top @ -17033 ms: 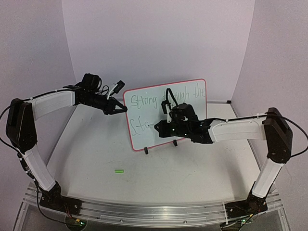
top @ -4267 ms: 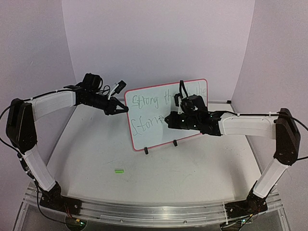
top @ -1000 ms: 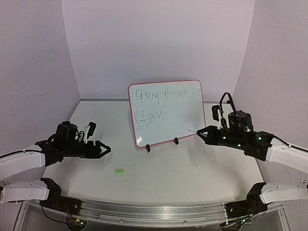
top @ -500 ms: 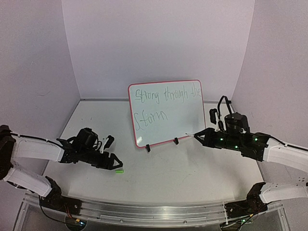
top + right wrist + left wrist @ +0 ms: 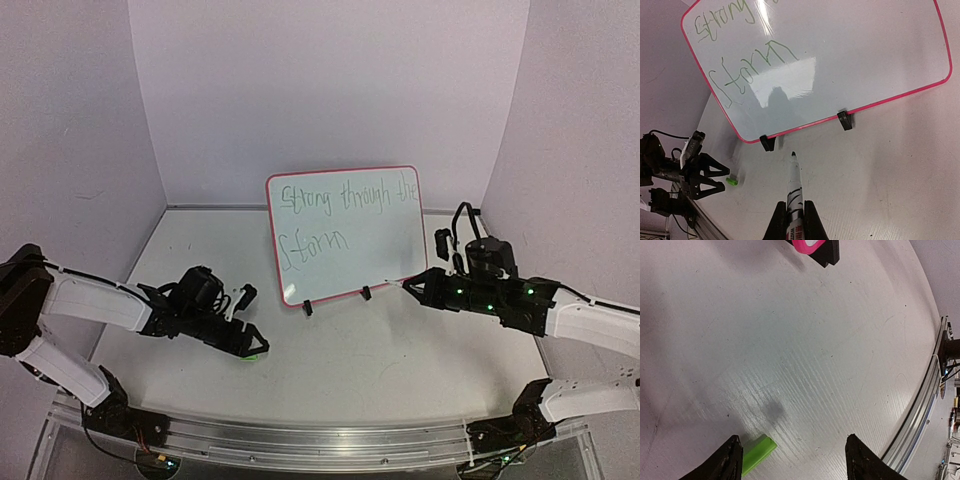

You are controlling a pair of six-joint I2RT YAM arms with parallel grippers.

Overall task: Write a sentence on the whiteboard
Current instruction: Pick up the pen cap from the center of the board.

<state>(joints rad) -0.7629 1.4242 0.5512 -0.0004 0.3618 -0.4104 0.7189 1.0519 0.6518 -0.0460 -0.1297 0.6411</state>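
The whiteboard (image 5: 345, 235) stands upright on two black clip feet at the middle back, with "Strong through the Storm" in green across it; its pink frame also shows in the right wrist view (image 5: 840, 60). My right gripper (image 5: 412, 285) (image 5: 794, 204) is shut on a white marker (image 5: 793, 182), uncapped, tip pointing at the board's foot and off the board. My left gripper (image 5: 258, 345) (image 5: 792, 447) is open and low over the table. A green cap (image 5: 757, 452) (image 5: 731, 181) lies just inside its left finger (image 5: 730, 457).
The metal rail (image 5: 320, 440) runs along the near edge of the table. Purple walls (image 5: 330, 80) close in the back and both sides. A black clip foot (image 5: 822, 252) of the board shows at the top of the left wrist view.
My left arm has swung right and forward along the table until its open jaws reach the green cap. The right arm with the marker has drifted slightly left.
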